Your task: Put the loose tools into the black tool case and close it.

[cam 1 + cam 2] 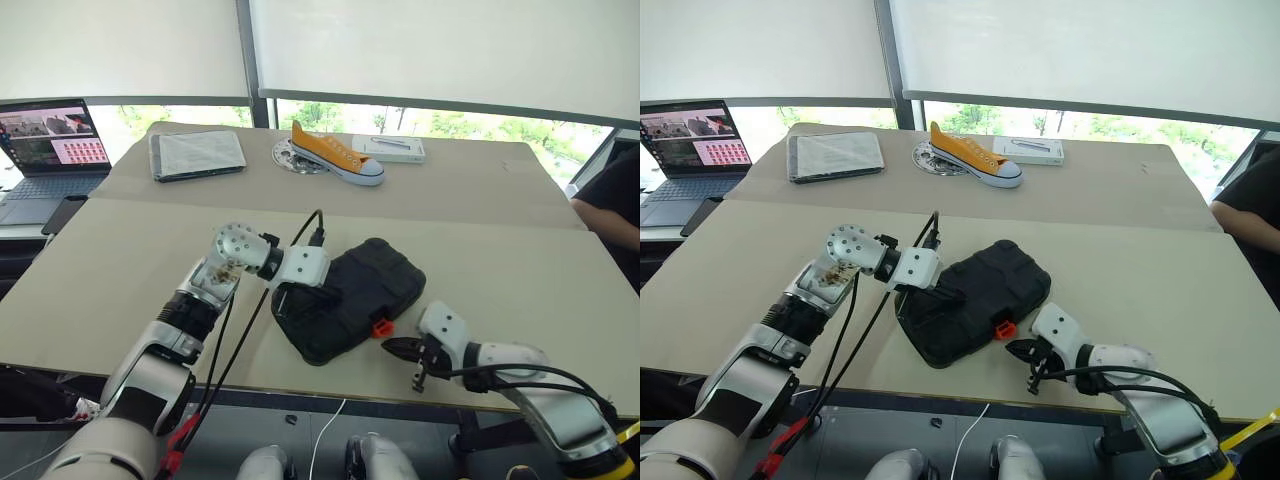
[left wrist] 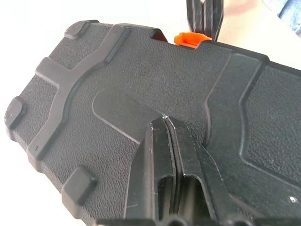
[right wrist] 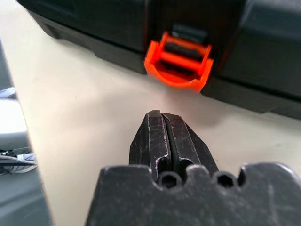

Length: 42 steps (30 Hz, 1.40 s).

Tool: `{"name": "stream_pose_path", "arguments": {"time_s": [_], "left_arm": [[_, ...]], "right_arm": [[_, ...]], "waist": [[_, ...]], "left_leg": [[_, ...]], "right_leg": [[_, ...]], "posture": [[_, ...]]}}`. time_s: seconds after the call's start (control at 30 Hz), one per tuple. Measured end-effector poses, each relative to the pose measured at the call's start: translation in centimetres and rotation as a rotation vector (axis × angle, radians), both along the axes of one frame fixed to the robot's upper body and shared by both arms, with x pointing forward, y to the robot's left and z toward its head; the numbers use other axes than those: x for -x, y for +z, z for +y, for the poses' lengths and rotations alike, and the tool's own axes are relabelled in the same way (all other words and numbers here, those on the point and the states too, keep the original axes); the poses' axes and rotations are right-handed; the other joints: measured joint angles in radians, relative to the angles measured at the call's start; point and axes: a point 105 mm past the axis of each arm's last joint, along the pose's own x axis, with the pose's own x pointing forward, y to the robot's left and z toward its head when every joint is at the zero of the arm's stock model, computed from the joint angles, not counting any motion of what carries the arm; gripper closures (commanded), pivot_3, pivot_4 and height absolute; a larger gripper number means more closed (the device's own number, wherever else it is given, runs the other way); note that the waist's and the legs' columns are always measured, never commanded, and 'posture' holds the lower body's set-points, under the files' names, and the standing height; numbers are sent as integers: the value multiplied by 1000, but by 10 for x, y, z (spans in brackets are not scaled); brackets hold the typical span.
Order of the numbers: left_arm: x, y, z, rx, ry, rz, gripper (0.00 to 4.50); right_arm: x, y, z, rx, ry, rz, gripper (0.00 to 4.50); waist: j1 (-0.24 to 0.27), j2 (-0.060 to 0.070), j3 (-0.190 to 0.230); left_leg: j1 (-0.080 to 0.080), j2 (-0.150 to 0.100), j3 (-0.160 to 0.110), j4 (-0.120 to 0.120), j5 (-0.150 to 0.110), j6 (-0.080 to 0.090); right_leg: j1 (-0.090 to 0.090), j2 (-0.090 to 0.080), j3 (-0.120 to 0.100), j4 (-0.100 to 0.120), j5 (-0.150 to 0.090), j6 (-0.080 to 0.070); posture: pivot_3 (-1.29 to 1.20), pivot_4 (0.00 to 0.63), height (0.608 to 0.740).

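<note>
Lid of the black tool case (image 1: 345, 300) is down; it lies near the front edge of the table (image 1: 130, 260). Step in hand looks like latching. Left gripper (image 2: 171, 125), fingers pressed together, bears on the lid. Right gripper (image 3: 162, 123), also closed and empty, sits just short of the orange latch (image 3: 178, 63), which stands flipped out. Next: nudge it forward and push the latch home.

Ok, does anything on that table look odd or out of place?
Two things: an orange sneaker sits on a round plate at the far side, and the black tool case lies askew to the table edge, its orange latch looking unfastened.
</note>
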Motion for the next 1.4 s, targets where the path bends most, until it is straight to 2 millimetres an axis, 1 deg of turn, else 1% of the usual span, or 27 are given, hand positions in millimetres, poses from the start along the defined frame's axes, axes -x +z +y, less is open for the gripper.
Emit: {"name": "stream_pose_path", "arguments": {"time_s": [0.13,0.53,0.57,0.63,0.8,0.87,0.93,1.0,1.07,1.13,1.2,1.23,1.27,1.3,1.33,1.4], "left_arm": [[-1,1,0,-1,-6,-15,4434],[-3,1,2,-5,-12,-45,4434],[-3,1,2,-6,-10,-46,4434],[-3,2,3,-6,-8,-48,4434],[-4,1,5,-9,1,-54,4434],[-4,1,6,-10,4,-56,4434],[-5,1,6,-15,7,-60,4434],[-5,0,7,-16,8,-61,4434],[-4,0,5,-14,7,-61,4434],[-3,0,4,-2,10,-59,4434],[-3,0,7,42,49,-8,3931],[-4,2,9,71,79,20,3741],[-6,5,16,96,125,55,3322],[-7,6,21,103,154,77,3035],[-9,8,32,120,208,114,2600],[-7,11,60,145,318,186,1952]], "right_arm": [[-6,6,4,-17,6,-19,4500],[-9,18,9,-17,20,-11,4500],[-10,19,9,-17,20,-12,4500],[-11,20,10,-17,22,-15,4500],[-14,26,12,-16,35,-31,4500],[-17,31,14,-21,39,-48,4500],[-18,42,16,-30,51,-84,4500],[-19,48,16,-39,50,-103,4500],[-20,55,21,-51,68,-138,4500],[-18,58,22,-52,81,-154,4500],[-10,59,14,-65,89,-133,4500],[-6,61,9,-69,96,-121,4213],[-1,63,1,-69,108,-107,3918],[3,66,-5,-69,113,-100,3733],[7,70,-14,-66,122,-90,3351],[14,80,-30,-59,147,-71,2696]], "waist": [[-2,0,0],[-18,0,0],[-19,0,0],[-21,0,0],[-27,0,0],[-28,0,0],[-28,0,0],[-28,-1,0],[-26,0,0],[-21,0,0],[-15,0,0],[-12,0,0],[-10,0,0],[-11,0,0],[-15,0,0],[-26,0,1]], "left_leg": [[-1,0,0,0,0,0],[-4,1,2,-1,1,-1],[-5,1,2,-1,1,-2],[-6,1,1,-1,5,-9],[-6,1,1,-1,5,-9],[-5,1,1,-2,5,-9],[-4,1,2,-3,5,-9],[-3,1,2,-4,5,-9],[-2,0,2,-5,5,-8],[-2,0,2,-6,6,-9],[-3,0,2,-6,6,-10],[-4,0,2,-5,6,-10],[-5,0,2,-5,6,-10],[-6,-1,2,-5,6,-9],[-5,-1,2,-5,5,-9],[-5,-1,2,-6,5,-9]], "right_leg": [[-2,0,0,0,0,0],[-7,1,1,2,0,-1],[-8,1,1,3,0,-1],[-9,1,1,3,0,-1],[-9,2,1,3,0,-1],[-9,2,1,3,0,-1],[-9,2,2,3,0,-1],[-8,2,2,3,0,-1],[-8,2,2,3,0,-1],[-8,2,1,2,0,-2],[-8,1,1,2,0,-2],[-8,1,1,2,-1,-2],[-9,1,0,1,0,-2],[-9,1,0,0,0,-2],[-9,2,0,0,0,-2],[-10,2,1,0,0,-1]], "posture": [[0,150,733],[0,150,733],[0,150,733],[0,150,733],[0,150,733],[0,150,733],[0,150,733],[0,150,733],[0,150,733],[0,150,733],[0,150,733],[0,150,733],[0,150,733],[0,150,733],[0,150,733],[0,150,733]]}}
